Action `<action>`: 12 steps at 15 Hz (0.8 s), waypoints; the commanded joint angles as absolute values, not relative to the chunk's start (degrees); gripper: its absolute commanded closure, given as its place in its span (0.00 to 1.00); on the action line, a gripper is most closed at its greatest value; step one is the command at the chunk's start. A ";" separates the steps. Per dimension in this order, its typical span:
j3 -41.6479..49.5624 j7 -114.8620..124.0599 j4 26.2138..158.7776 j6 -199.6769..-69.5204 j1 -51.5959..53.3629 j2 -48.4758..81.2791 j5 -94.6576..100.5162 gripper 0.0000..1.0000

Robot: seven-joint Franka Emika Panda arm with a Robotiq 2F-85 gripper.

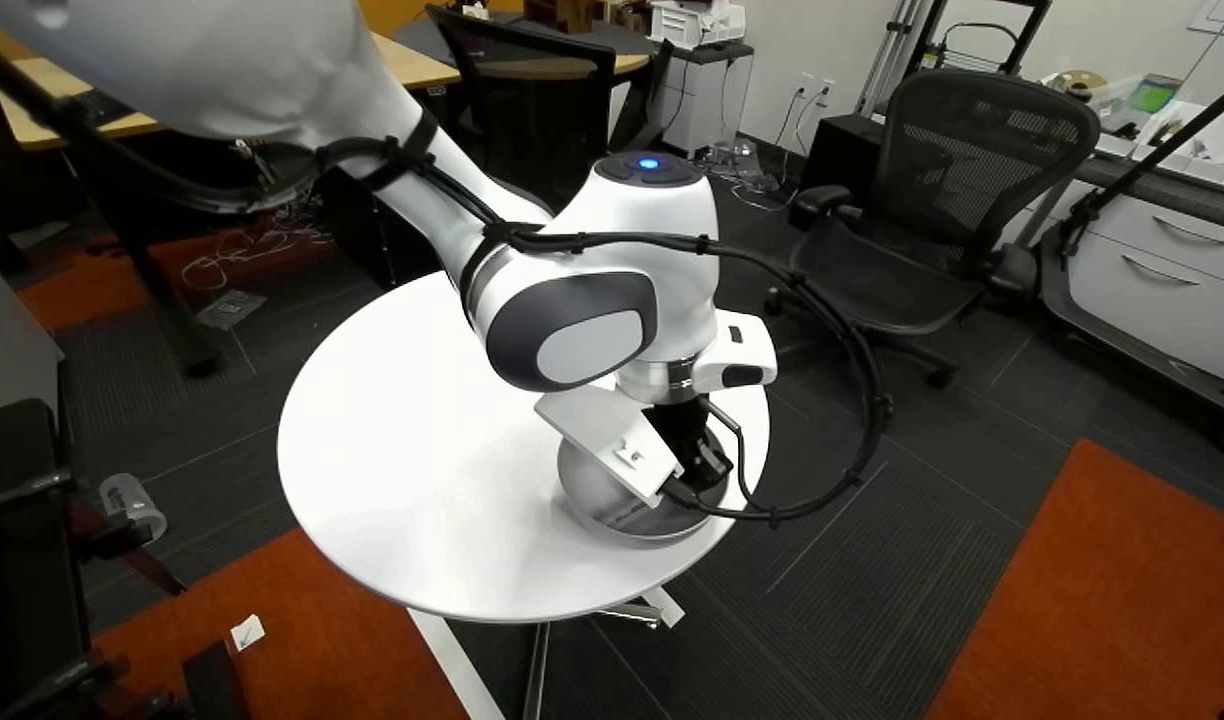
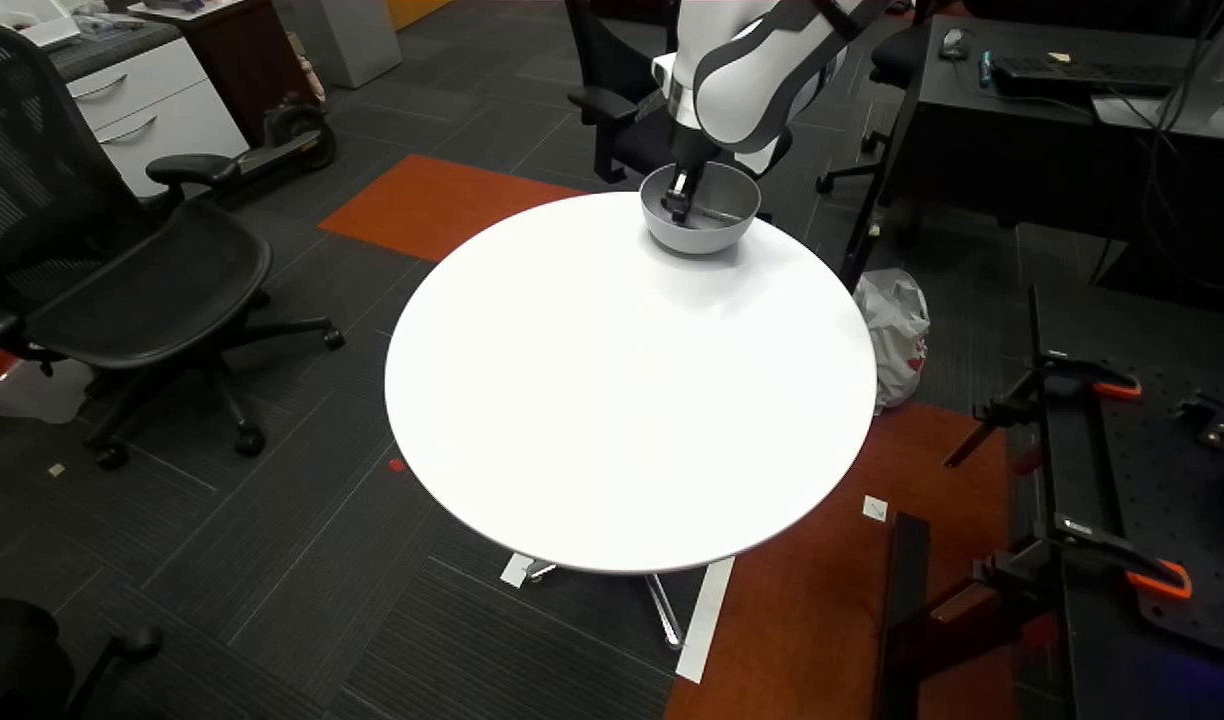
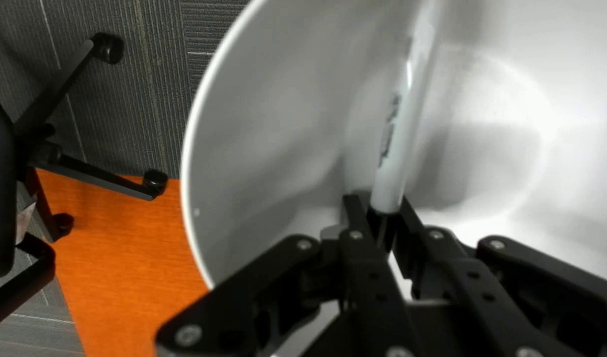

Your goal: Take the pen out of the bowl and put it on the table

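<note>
"Fingers (image 3: 355, 215): in what condition were these found?"

"Almost together. Only a narrow gap was left between the tips of the gripper (image 3: 381, 210), and that gap was occupied by the end of the pen (image 3: 402, 124), which was thus clamped from both sides."

"At what location was the pen held?"

"Inside the bowl (image 2: 699, 240). In the wrist view, the pale barrel, marked with dark lettering, was seen extending from the fingertips across the bowl's interior. Its far end was blurred; whether contact was made with the bowl could not be determined."

"How was the bowl placed?"

"Mouth upward, near the edge of the round white table (image 2: 627, 390). In an exterior view, the gripper was seen within the bowl's rim."

"Was any part obstructed?"

"Yes. In an exterior view, the bowl was partly covered by a flat pale panel (image 1: 597, 435) near the end of the arm (image 1: 427, 215). Beside the gripper, a black cable (image 1: 879, 405) was looped."

"What else was recorded?"

"A blue indicator (image 1: 649, 163) was lit on the arm. A black mesh-backed chair (image 1: 962, 190) was positioned near the table, and an orange carpet section (image 1: 1112, 590) was seen on the dark floor (image 1: 822, 610)."
</note>
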State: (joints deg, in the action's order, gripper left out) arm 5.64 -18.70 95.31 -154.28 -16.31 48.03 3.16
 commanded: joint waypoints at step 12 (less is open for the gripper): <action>11.55 -7.48 111.76 -156.79 -4.81 26.18 13.05 0.96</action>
State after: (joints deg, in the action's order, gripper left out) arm 10.14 -10.75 104.58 -155.46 -8.42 33.39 9.51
